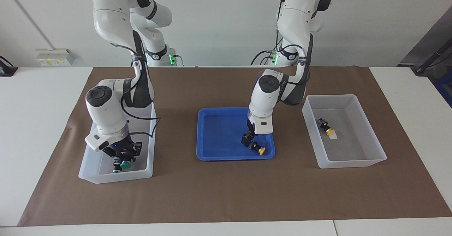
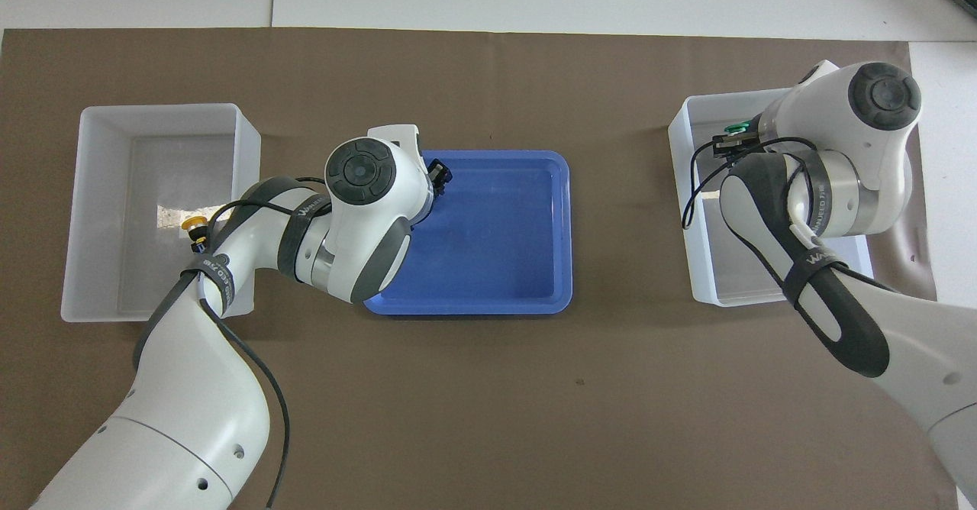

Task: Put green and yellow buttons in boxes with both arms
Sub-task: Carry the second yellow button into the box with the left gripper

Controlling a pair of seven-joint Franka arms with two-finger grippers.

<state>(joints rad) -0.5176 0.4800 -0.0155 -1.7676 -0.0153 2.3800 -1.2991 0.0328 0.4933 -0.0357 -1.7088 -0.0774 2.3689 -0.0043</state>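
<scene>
My right gripper (image 1: 122,159) is low inside the box (image 1: 92,174) at the right arm's end, shut on a green-capped button (image 1: 125,164); its green cap also shows in the overhead view (image 2: 736,128). My left gripper (image 1: 248,141) is down in the blue tray (image 1: 219,137), closing on the black body of a yellow-capped button (image 1: 260,150) at the tray's corner farthest from the robots. A second yellow button (image 1: 326,127) lies on its side in the box (image 1: 353,161) at the left arm's end. Another green button lies in the box at the right arm's end.
The two boxes stand at either end of a brown mat (image 1: 226,193), with the shallow blue tray between them. The right arm's wrist and cables cover much of its box (image 2: 698,266) in the overhead view.
</scene>
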